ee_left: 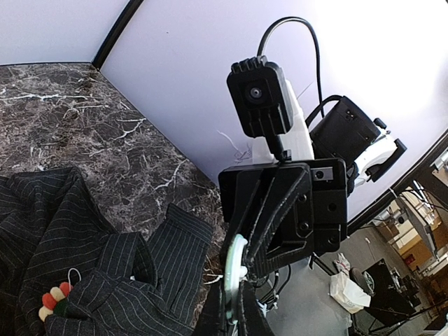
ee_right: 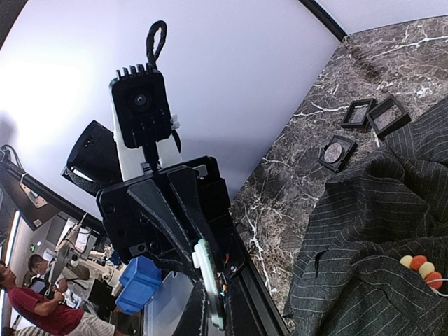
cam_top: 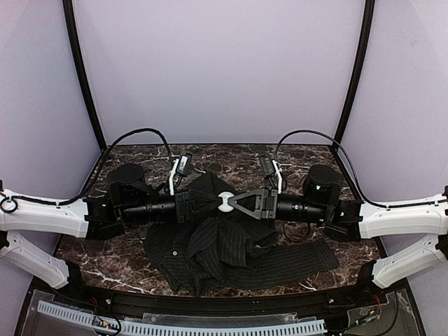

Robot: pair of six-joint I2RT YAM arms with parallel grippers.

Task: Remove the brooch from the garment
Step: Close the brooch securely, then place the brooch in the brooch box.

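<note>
Above the crumpled black pinstriped garment (cam_top: 231,255) on the dark marbled surface (cam_top: 105,248), the left tool (cam_top: 215,202) and the right tool (cam_top: 236,202) hold a round white object between their fingertips, one on each side. The overhead view does not show the round beaded flower brooch (ee_left: 54,301). Both wrist views do, half tucked in a garment fold. Only the right wrist view shows three small square black boxes (ee_right: 337,152) beyond the garment.
</note>
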